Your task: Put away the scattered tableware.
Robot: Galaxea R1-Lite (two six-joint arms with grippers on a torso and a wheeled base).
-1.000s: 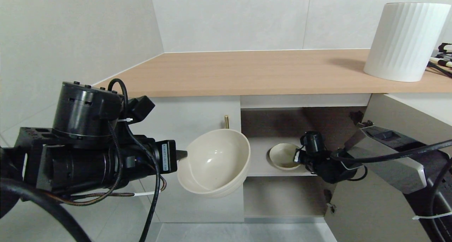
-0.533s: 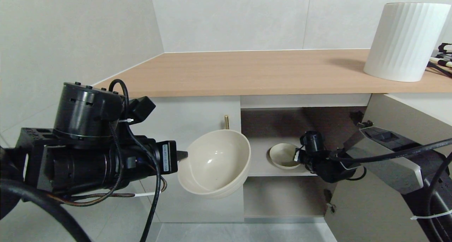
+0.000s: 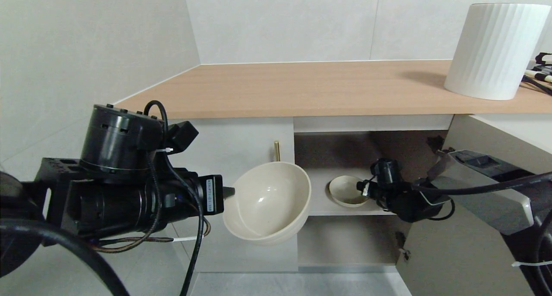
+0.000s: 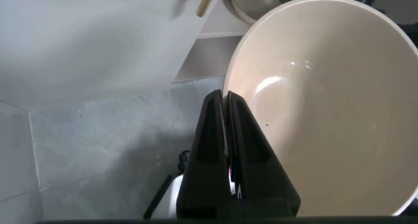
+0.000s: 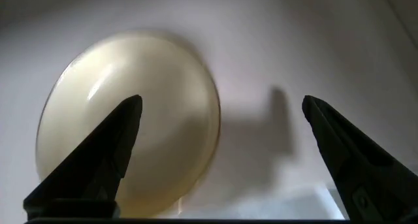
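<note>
Jaws on the left clamp the large bowl (image 3: 267, 203) by its rim, just outside the shelf (image 3: 321, 188); right jaws gape beside the small bowl (image 3: 345, 191) on the shelf. Keep the rim level going in.

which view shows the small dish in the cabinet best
The right wrist view: the small dish lies close up on the shelf, just ahead of the open right gripper. The head view shows it far off, beside that gripper. The left wrist view catches a sliver past the big bowl.
</note>
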